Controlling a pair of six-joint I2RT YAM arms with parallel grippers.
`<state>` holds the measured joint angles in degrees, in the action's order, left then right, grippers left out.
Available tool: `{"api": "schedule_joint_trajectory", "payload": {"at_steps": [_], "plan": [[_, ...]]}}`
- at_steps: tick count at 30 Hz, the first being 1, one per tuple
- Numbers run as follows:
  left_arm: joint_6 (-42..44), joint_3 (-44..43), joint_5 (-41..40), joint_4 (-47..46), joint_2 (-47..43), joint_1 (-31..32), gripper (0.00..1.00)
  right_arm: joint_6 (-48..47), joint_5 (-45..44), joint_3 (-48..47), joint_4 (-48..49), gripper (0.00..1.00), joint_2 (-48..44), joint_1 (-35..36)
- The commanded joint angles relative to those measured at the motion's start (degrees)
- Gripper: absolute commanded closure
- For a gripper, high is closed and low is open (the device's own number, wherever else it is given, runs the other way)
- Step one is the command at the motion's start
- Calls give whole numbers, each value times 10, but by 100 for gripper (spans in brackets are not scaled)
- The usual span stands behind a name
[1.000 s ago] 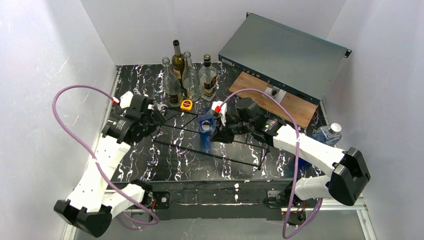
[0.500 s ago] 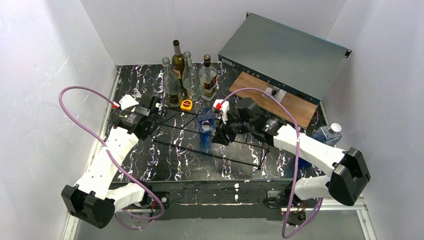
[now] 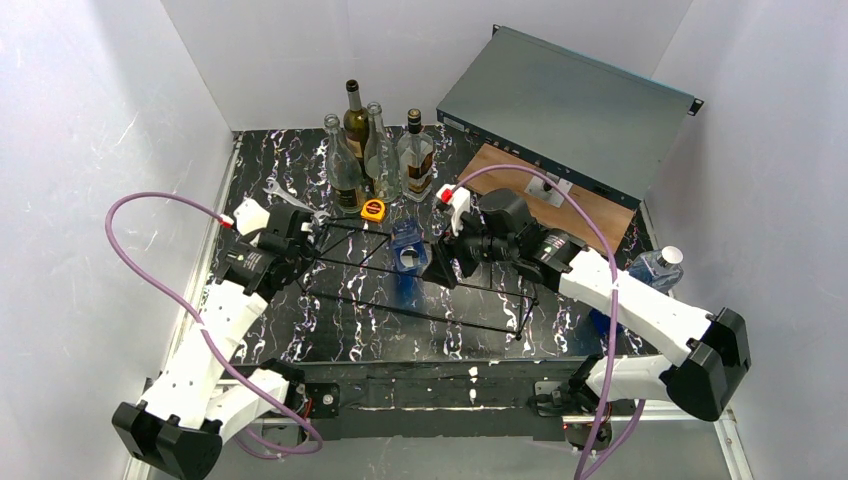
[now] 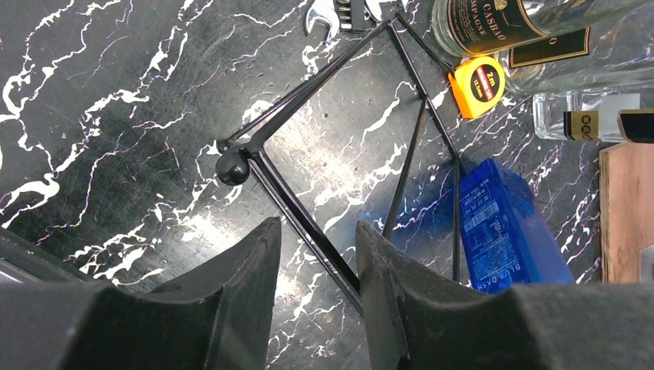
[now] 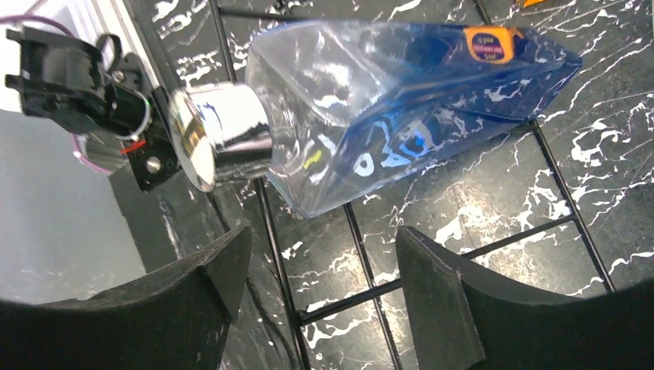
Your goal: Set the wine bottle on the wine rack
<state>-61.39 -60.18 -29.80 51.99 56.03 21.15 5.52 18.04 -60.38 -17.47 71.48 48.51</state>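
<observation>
The right gripper point(image 5: 320, 247) had opened off the blue square glass bottle point(image 5: 401, 100) on the black wire rack point(image 4: 232, 168). The left gripper point(image 4: 318, 231) had narrowed astride a rod, clamp unclear. Backing straight out, bottle untouched, seemed best.

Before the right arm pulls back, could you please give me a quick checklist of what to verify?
1. Blue bottle rests on the wine rack: ok.
2. Right gripper open, fingers clear of the bottle: ok.
3. Left gripper straddles a rack rod: ok.
4. Left gripper firmly clamped on that rod: cannot tell.
5. Bottle settled and unlikely to roll: cannot tell.
</observation>
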Motion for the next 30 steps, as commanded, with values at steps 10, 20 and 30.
{"api": "schedule_joint_trajectory", "payload": {"at_steps": [10,20,30], "plan": [[28,31,26,58,-54,-3,63,127,1,-45,77,20,21,22],[25,37,48,59,-72,-3,64,148,-21,-48,118,27,46,58],[24,34,62,62,-81,-3,64,152,-18,-51,137,27,63,63]]}}
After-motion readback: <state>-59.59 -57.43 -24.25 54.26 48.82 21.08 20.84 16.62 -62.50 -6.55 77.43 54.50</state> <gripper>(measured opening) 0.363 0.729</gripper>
